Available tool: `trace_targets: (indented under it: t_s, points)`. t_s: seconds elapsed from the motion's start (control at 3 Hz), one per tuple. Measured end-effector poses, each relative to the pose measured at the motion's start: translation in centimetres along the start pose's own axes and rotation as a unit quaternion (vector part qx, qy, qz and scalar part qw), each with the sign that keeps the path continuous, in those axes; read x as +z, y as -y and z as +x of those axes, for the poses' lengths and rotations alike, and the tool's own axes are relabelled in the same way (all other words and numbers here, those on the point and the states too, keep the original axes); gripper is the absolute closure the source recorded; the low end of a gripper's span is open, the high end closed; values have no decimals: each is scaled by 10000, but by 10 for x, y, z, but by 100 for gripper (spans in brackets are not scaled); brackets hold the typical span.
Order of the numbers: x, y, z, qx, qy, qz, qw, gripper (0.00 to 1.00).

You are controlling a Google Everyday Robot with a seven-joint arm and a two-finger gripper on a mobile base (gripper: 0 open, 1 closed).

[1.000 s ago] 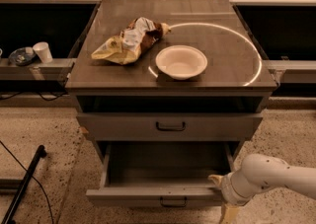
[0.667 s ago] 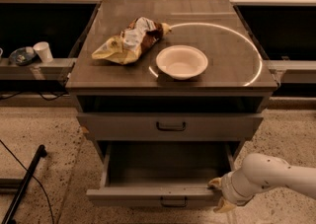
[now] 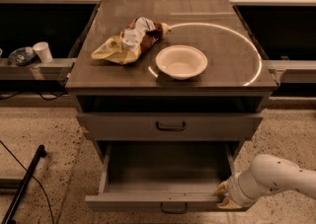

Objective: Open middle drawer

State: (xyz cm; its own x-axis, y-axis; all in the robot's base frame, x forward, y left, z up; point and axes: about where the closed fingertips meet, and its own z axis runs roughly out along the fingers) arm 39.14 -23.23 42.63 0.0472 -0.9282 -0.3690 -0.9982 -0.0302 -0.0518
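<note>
Your gripper (image 3: 224,196) sits low at the right, pressed up against the right end of the middle drawer's front panel, right at its front corner. The gripper is closed, but from this angle you cannot tell whether it actually grasps the panel or only rests against it.

Your arm (image 3: 276,178) comes in from the right edge, low over the speckled floor (image 3: 49,139). Its rounded white segment runs leftward and slightly downward to the wrist, so the gripper points left toward the cabinet.

The middle drawer (image 3: 148,201) stands pulled well out of the cabinet, and you can look straight down into its bare grey interior. Its small black loop handle (image 3: 174,209) sits at the middle of the front, well to the left of your gripper and not touched by it.

Above it, the upper drawer (image 3: 123,127) is pushed in, its own black handle (image 3: 171,126) centred on the front.

On the cabinet top (image 3: 222,55) a white bowl (image 3: 181,61) sits upright, and a crumpled snack bag (image 3: 129,41) lies just beside it to the left. A paper cup (image 3: 43,51) stands on the ledge at far left.
</note>
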Motion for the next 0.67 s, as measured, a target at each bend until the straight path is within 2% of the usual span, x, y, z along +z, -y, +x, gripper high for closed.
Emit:
trace_targets:
  t_s: [0.33,0.67]
  points:
    - [-13,0,-3,-51,127,129,9998,100]
    - [-22,-1,-9,-112,171,197,9996,96]
